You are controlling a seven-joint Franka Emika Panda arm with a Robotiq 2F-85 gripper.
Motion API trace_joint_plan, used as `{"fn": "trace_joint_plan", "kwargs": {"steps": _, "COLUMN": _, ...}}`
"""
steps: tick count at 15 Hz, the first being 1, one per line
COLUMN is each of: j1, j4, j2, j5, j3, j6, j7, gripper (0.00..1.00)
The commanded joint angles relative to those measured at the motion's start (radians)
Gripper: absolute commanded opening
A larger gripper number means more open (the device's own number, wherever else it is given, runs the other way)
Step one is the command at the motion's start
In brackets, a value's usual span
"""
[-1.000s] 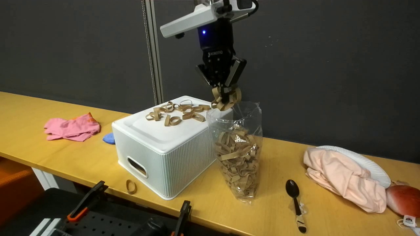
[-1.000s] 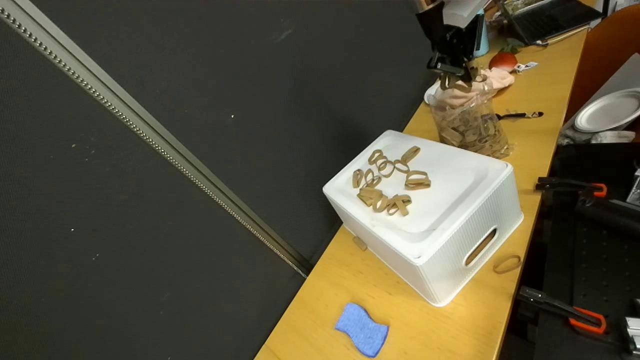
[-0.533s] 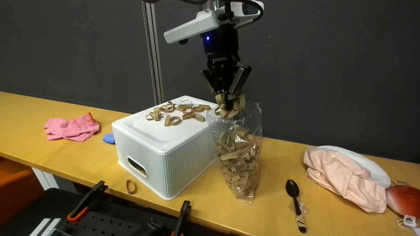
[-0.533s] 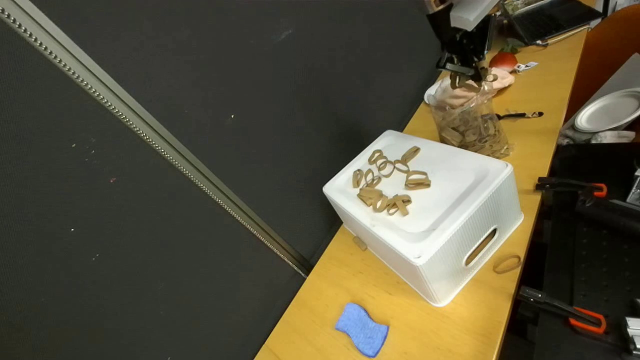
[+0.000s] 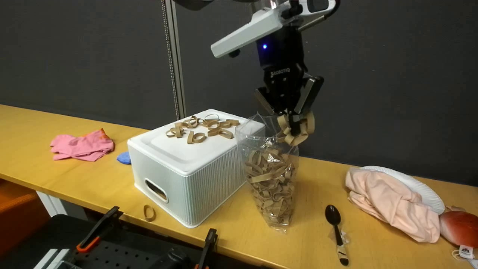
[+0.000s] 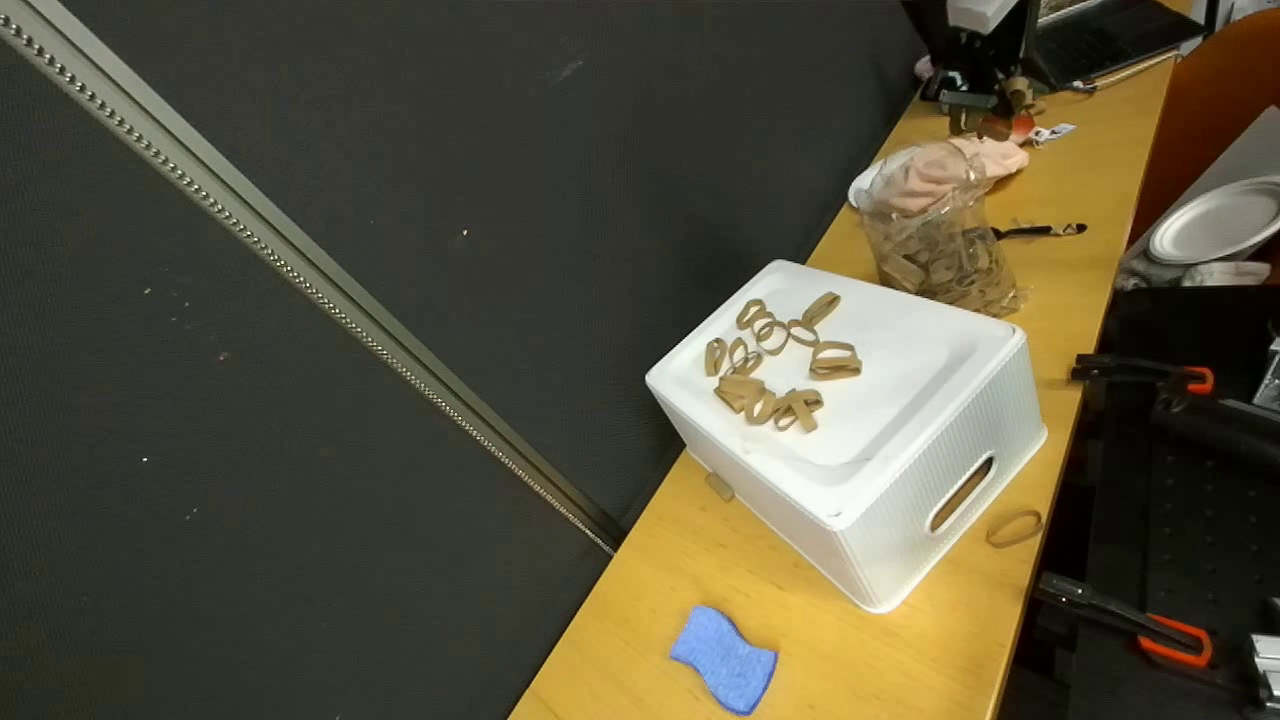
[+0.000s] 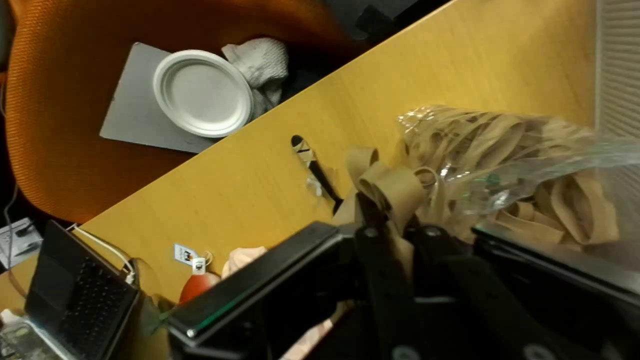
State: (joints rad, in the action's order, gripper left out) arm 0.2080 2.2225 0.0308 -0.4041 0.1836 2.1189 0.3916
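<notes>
My gripper is shut on a small bunch of tan rubber bands, which loop out around the fingertips. In the wrist view these held bands curl up between the fingers. A clear plastic bag packed with similar bands stands upright on the table. The gripper hangs at the right of the bag's mouth in that exterior view; whether the bands touch the film I cannot tell. Beside the bag sits an upturned white box, with several loose bands lying on top.
A black spoon, a peach cloth on a white plate and a red round object lie beyond the bag. A blue sponge and pink cloth lie past the box. Clamps grip the table edge.
My gripper has moved across the bag's mouth to its far side, still holding the bands. The bag's rim has shifted slightly; the box and loose bands stay put.
</notes>
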Motion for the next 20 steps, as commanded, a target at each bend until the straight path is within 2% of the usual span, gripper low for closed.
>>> {"fn": "trace_joint_plan", "kwargs": {"steps": 1, "j1": 0.021, "j4": 0.001, "j2": 0.003, "j5": -0.07, "j3": 0.022, "j6": 0.025, "j7": 0.016, "gripper": 0.02}}
{"fn": "trace_joint_plan", "kwargs": {"steps": 8, "j1": -0.024, "j4": -0.033, "j2": -0.005, "j5": -0.04, "j3": -0.019, "j6": 0.079, "j7": 0.013, "gripper": 0.02}}
{"fn": "trace_joint_plan", "kwargs": {"steps": 13, "j1": -0.066, "j4": -0.013, "j2": -0.006, "j5": 0.047, "j3": -0.051, "j6": 0.095, "j7": -0.02, "gripper": 0.02}}
{"fn": "trace_joint_plan", "kwargs": {"steps": 20, "j1": -0.083, "j4": 0.0, "j2": -0.02, "j5": 0.124, "j3": -0.057, "j6": 0.127, "j7": -0.057, "gripper": 0.02}}
